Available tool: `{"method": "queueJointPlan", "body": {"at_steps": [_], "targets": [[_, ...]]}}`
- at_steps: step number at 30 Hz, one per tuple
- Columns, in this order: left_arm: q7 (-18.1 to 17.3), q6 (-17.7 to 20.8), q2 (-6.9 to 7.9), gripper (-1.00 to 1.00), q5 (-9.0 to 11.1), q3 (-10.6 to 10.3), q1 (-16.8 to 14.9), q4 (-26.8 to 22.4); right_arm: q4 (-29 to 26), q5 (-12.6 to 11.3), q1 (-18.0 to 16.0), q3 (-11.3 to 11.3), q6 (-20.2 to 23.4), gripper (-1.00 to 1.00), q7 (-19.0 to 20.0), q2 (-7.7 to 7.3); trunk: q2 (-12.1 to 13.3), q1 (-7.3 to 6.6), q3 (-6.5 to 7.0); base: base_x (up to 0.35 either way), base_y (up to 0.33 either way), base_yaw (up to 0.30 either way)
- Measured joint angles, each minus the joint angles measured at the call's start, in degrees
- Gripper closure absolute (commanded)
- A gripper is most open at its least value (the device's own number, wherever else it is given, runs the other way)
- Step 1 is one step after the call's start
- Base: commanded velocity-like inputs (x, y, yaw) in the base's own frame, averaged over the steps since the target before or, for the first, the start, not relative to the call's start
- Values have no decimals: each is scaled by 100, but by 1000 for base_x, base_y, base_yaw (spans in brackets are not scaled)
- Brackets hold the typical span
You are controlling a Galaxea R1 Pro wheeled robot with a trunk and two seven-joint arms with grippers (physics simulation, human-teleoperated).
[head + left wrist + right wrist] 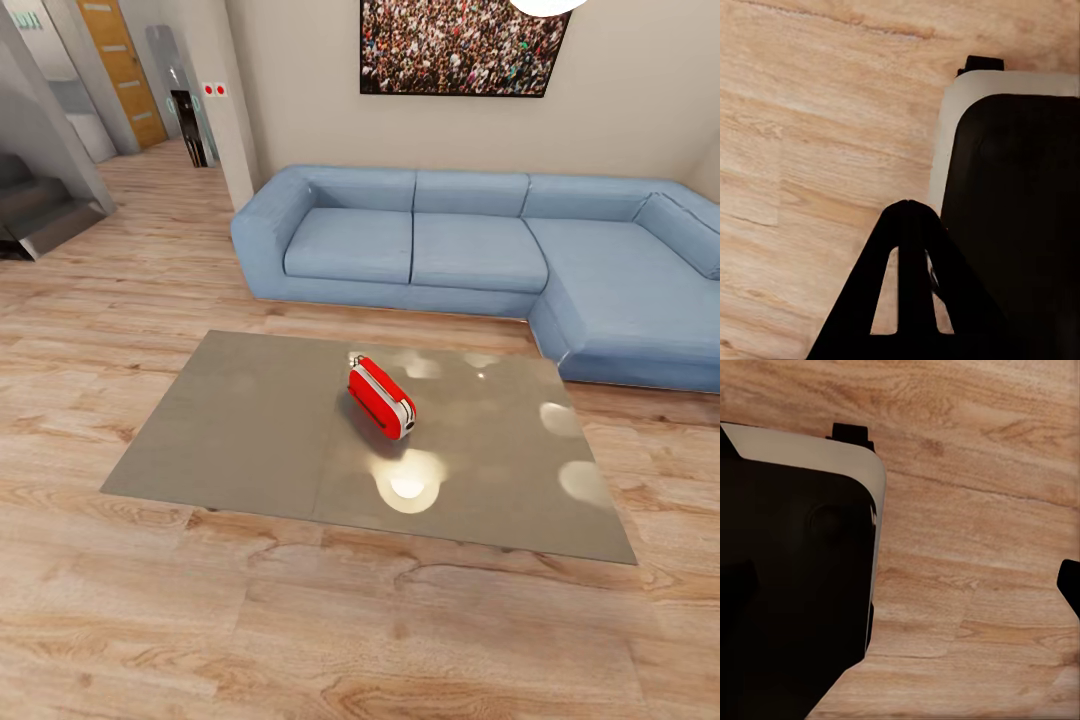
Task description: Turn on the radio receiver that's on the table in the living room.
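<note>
Red, with a white trim and handle, the small box-shaped radio receiver [381,397] lies near the middle of the low grey glossy worktop [240,420], in front of the blue corner sofa [480,250]. No light or dial is legible, so on or off stays undecided. The left claw [911,259] hangs over wooden floor [817,135], its fingers close together, holding nothing; the right claw's state I cannot tell.
</note>
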Motion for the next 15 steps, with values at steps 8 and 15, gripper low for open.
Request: {"method": "queueJointPlan", "body": {"at_steps": [8, 15], "targets": [[-7, -4, -1010, 100, 9, 4, 3, 0, 9, 7, 0, -1, 0, -100, -16, 2, 0, 0, 0, 0, 0, 0], [6, -6, -1044, 100, 7, 11, 3, 0, 9, 9, 0, -1, 0, -100, -15, 2, 0, 0, 0, 0, 0, 0]]}}
